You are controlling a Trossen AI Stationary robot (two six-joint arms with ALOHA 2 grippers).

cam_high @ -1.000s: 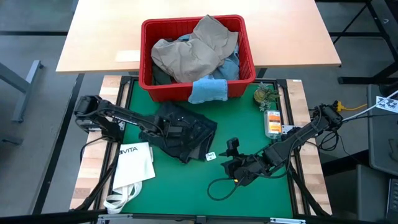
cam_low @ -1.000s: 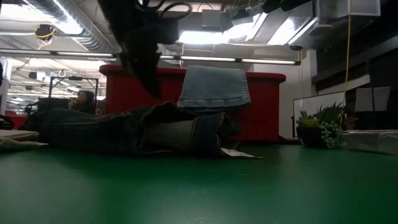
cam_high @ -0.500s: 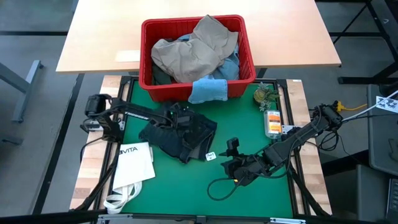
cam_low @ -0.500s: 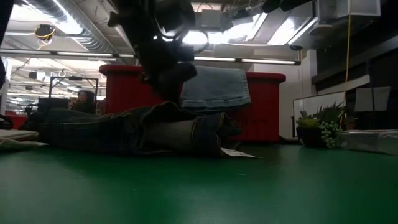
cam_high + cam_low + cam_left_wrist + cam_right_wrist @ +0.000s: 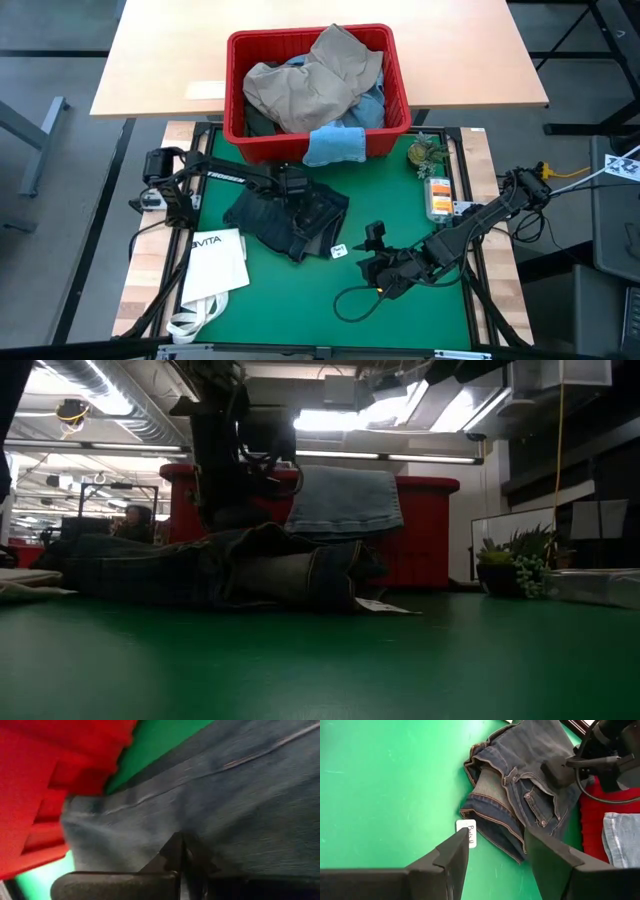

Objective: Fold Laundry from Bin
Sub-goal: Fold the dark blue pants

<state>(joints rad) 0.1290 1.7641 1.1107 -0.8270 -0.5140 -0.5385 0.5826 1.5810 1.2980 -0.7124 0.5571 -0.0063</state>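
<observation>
Your left end effector (image 5: 293,187) is down on the dark navy jeans (image 5: 290,218) at their far edge, the edge nearest the bin (image 5: 316,143). Its fingers (image 5: 181,854) are pressed together, and the left wrist view shows denim filling the frame right at the tips; whether a fold of cloth is actually caught between them you cannot tell from here. In the low view the arm comes straight down onto the top of the crumpled pile in front of the red wall.

Your right end effector (image 5: 372,240) waits low over the green tabletop (image 5: 300,300), near the jeans' right side, with its fingers (image 5: 451,855) spread wide and nothing between them. Its wrist view looks at the waistband, with the rivets and a pocket showing, and at a small white tag (image 5: 467,832) lying on the mat just beside the denim.

The dark navy jeans lie bunched and creased on the tabletop, between the bin and the white tote bag (image 5: 213,265). They are not spread flat. The rest of the laundry is in the bin: khaki trousers (image 5: 315,75) heaped on top, light blue denim under them, and a small light blue cloth (image 5: 335,145) draped over the near rim and hanging down the bin's front.
</observation>
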